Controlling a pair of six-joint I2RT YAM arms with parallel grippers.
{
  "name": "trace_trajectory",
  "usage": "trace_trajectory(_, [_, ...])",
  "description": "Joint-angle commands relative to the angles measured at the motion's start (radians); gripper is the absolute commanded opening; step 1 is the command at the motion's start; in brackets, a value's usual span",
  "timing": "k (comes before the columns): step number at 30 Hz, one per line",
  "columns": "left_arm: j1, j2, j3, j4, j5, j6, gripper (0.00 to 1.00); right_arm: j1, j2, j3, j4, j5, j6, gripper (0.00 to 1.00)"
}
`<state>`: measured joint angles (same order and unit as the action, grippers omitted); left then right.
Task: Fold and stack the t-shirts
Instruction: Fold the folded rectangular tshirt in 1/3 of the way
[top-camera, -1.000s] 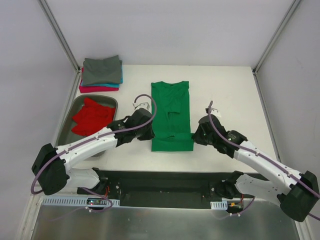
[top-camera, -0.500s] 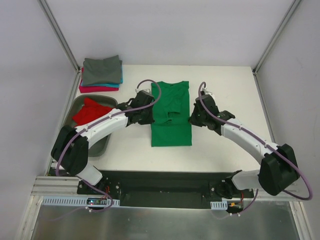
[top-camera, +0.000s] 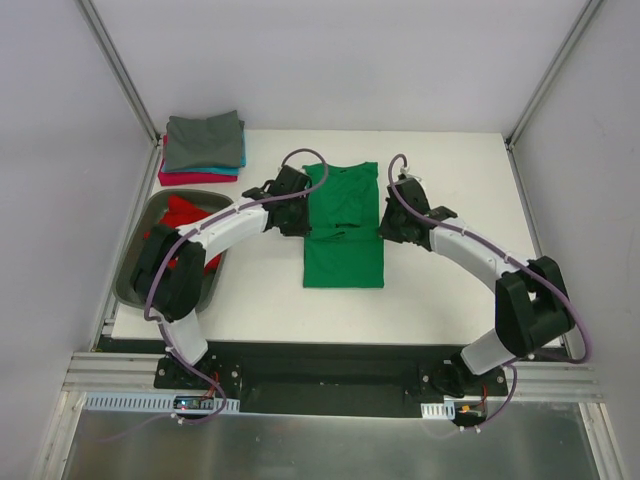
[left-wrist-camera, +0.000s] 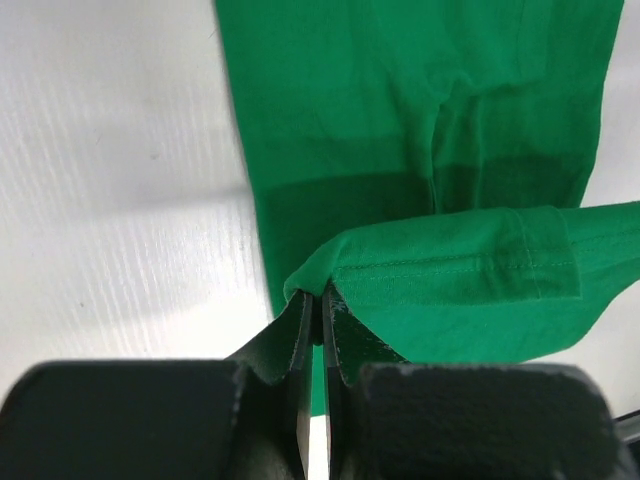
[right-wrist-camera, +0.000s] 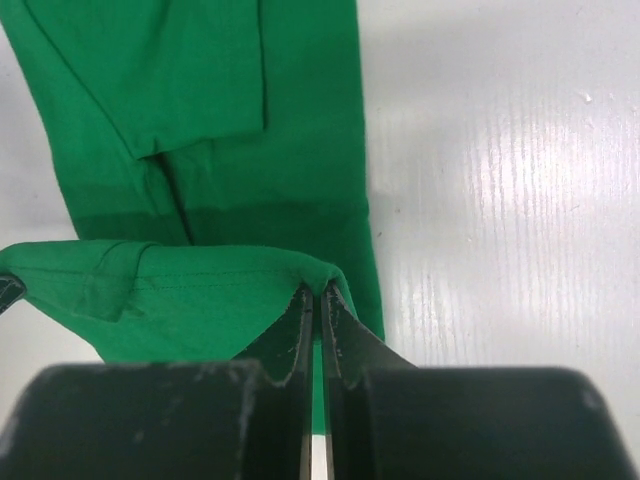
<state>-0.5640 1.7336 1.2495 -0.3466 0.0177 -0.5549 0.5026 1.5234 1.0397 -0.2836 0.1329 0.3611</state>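
Three folded t-shirts (top-camera: 204, 145) sit stacked at the far left corner of the surface (top-camera: 450, 170). The green t-shirt (top-camera: 345, 262) lies mid-surface, sleeves folded in. The left claw (left-wrist-camera: 320, 300) and right claw (right-wrist-camera: 318, 292) each pinch a corner of its bottom hem, raised over the body, so this fold looks half done. The red t-shirt (top-camera: 185, 215) lies crumpled in the tray (top-camera: 128, 278), not yet folded.

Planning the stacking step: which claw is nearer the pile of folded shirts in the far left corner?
Left. The left claw pinches the left edge of the green t-shirt, right of the folded pile; the right claw pinches the opposite edge, farther right.
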Motion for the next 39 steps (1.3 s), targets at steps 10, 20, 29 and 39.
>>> trace_trajectory(10, [0.058, 0.124, 0.085, -0.008, 0.045, 0.049, 0.00, -0.061, 0.155, 0.094, 0.058, -0.036, -0.016, 0.01])
trace_trajectory(20, [0.070, 0.135, 0.094, -0.020, 0.034, 0.050, 0.22, -0.075, 0.202, 0.115, 0.086, -0.050, -0.019, 0.15])
trace_trajectory(29, [0.072, -0.006, 0.013, -0.023, 0.068, 0.027, 0.99, -0.070, 0.121, 0.096, 0.057, -0.122, -0.062, 0.96])
trace_trajectory(39, [0.072, -0.423, -0.350, -0.003, 0.039, -0.079, 0.99, 0.053, 0.061, 0.000, 0.112, -0.294, -0.119, 0.96])
